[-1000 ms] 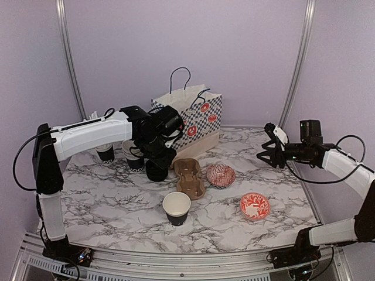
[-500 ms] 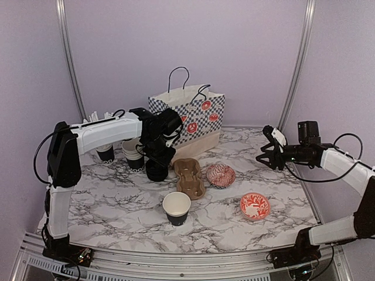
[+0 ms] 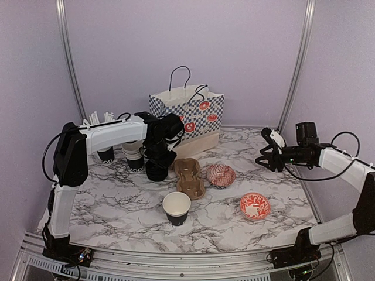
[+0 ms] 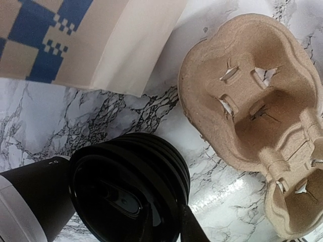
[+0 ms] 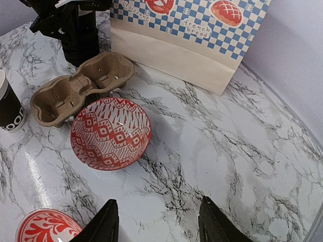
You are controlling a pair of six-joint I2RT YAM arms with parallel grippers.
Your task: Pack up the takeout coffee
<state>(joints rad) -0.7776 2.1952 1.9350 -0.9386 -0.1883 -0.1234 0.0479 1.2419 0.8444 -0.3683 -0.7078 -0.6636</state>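
Overhead view of a marble table [image 3: 105, 205] with an arm at each side. Over the last second your left gripper [image 3: 157, 158] has come down onto the stack of black lids [image 3: 156, 171]. The stack stands just left of the brown pulp cup carrier [image 3: 188, 177], in front of the checked paper bag [image 3: 187, 120]. The left forearm has shifted slightly to the right, and the jaws have been narrowing. In the left wrist view the top lid fills the lower frame, with one black fingertip [image 4: 191, 229] at its rim. The other finger is out of sight, so you cannot tell whether the lid is pinched or only bracketed.

The coffee itself has not moved. One open cup [image 3: 176, 208], black outside and white inside, stands alone near the front centre. It is well apart from the lids, uncapped and not in the carrier. The nested cups [image 3: 134, 155] sit behind and left of the lid stack. Two red-and-white bowls [image 3: 221, 174] lie right of the carrier.

Your right gripper [image 3: 267, 157] has barely shifted — it hovers over the right side, fingers spread, nothing between them.

You seem to be at the lid pick — an early step. Capping, seating the cup in the carrier and bagging all look undone. The lids are nested, so more than one may lift together.
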